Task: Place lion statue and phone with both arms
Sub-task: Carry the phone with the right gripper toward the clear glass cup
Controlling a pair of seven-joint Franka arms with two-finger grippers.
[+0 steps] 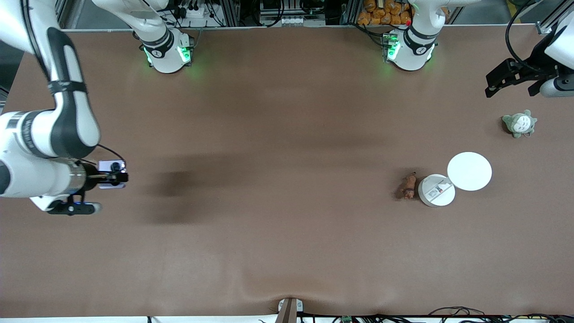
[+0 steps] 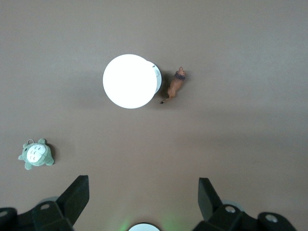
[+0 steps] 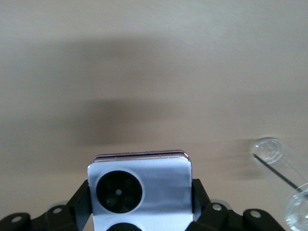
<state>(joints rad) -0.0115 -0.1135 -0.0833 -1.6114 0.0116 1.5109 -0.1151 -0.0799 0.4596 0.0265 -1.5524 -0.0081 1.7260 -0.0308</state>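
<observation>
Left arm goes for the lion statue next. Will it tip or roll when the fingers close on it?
The lion statue looks rigid and small, probably light, so a finger could nudge it aside. It seems to stand on its feet beside the white disc, so it could tip. Its thin tail may be fragile.

The lion statue [image 1: 408, 186] stands on the table [image 1: 287, 251] just beside the labelled disc [image 1: 436, 190], on its side toward the right arm's end. The plain disc [image 1: 469, 171] sits farther from the front camera than the labelled disc (their rims touch or overlap). The grey-green plush [image 1: 519, 123] lies well apart, farther still, toward the left arm's end.
</observation>
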